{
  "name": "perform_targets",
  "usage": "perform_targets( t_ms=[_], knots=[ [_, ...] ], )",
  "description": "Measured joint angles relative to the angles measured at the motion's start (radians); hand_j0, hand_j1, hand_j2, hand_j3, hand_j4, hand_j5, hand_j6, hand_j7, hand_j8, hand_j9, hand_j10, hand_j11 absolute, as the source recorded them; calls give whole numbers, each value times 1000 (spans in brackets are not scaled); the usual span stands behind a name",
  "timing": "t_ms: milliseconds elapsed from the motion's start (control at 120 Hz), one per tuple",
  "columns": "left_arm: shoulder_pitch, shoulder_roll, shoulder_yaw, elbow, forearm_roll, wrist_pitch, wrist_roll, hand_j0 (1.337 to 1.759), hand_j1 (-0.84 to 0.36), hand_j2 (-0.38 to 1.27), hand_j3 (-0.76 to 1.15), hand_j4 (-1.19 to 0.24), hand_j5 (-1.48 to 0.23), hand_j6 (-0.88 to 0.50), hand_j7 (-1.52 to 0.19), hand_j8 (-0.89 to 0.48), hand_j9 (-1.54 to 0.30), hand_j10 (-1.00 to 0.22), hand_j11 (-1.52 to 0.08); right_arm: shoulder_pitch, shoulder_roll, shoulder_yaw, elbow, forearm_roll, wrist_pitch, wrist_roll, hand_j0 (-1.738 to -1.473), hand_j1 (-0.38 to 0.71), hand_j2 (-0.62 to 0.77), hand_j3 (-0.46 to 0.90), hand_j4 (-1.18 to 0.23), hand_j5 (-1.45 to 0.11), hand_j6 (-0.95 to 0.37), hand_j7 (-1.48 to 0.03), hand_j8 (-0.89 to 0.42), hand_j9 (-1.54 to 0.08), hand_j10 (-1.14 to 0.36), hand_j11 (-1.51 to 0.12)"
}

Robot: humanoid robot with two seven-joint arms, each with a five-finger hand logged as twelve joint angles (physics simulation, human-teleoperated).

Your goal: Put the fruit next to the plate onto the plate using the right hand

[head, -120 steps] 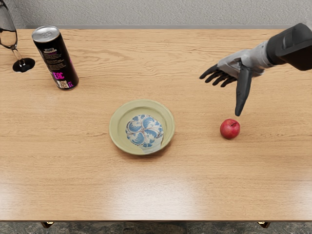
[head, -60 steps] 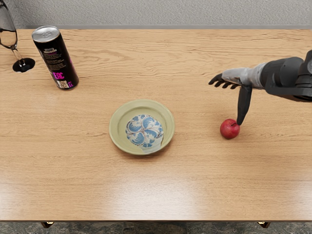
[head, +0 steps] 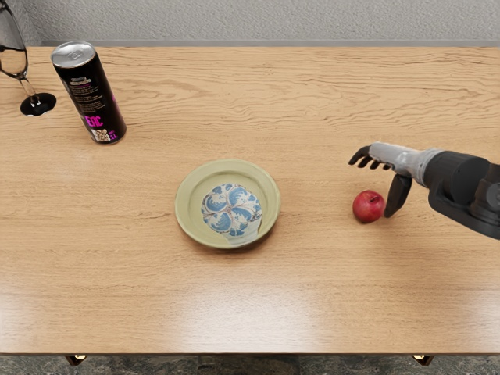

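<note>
Apple point(head: 368, 206), small, round and glossy red, sits on the wooden table point(head: 312, 297) toward its right edge, well apart from the green-rimmed, blue-patterned plate point(head: 187, 205) at the table's middle. In the head view we see the right hand point(head: 394, 160) just beside the apple, fingers curled downward and holding nothing. Its thumb point(head: 397, 195) hangs down at the apple's right side, and we cannot tell whether they touch. Near the far left corner stand a black can point(head: 88, 92) and a wine glass point(head: 19, 70), whose bowl is cut off.

A black can point(head: 88, 91) with pink lettering is standing upright at the far left corner of the wooden table point(head: 312, 297). A wine glass point(head: 12, 55) is standing just beside it, its bowl running off the picture's left edge.
</note>
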Motion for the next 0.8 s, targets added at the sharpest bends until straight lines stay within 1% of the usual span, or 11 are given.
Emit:
perform_targets(
  t_ms=[150, 317, 492, 583, 800],
  knots=[
    [0, 0, 0, 0, 0, 0, 0, 1658, 339, 2, 0, -9, -11, -9, -11, -9, -11, -9, -11, -47, 0, 1, -2, -61, -60, 0, -1658, -33, -50, 0, -269, -345, -271, -345, -270, -345, -269, -345],
    [0, 0, 0, 0, 0, 0, 0, 1658, 339, 2, 0, -9, -11, -9, -11, -9, -11, -9, -11, -92, 4, 1, -13, -129, -125, 0, -1658, -108, -37, 0, -207, -264, -209, -263, -208, -264, -206, -264],
    [0, 0, 0, 0, 0, 0, 0, 1658, 339, 2, 0, -9, -11, -9, -11, -9, -11, -9, -11, -145, 14, 1, -16, -192, -184, 0, -1658, -144, -31, 0, -178, -225, -180, -224, -178, -225, -177, -225],
    [0, 0, 0, -1, 0, 0, 0, 1658, 339, 2, 0, -9, -11, -9, -11, -9, -11, -9, -11, -162, 24, 1, -19, -207, -200, 0, -1658, -136, -32, 0, -185, -234, -187, -233, -185, -234, -184, -234],
    [0, 0, 0, -1, 0, 0, 0, 1658, 339, 2, 0, -9, -11, -9, -11, -9, -11, -9, -11, -175, 47, 1, -20, -217, -216, 0, -1658, -58, -45, 0, -249, -319, -252, -318, -250, -318, -249, -318]
  ],
)
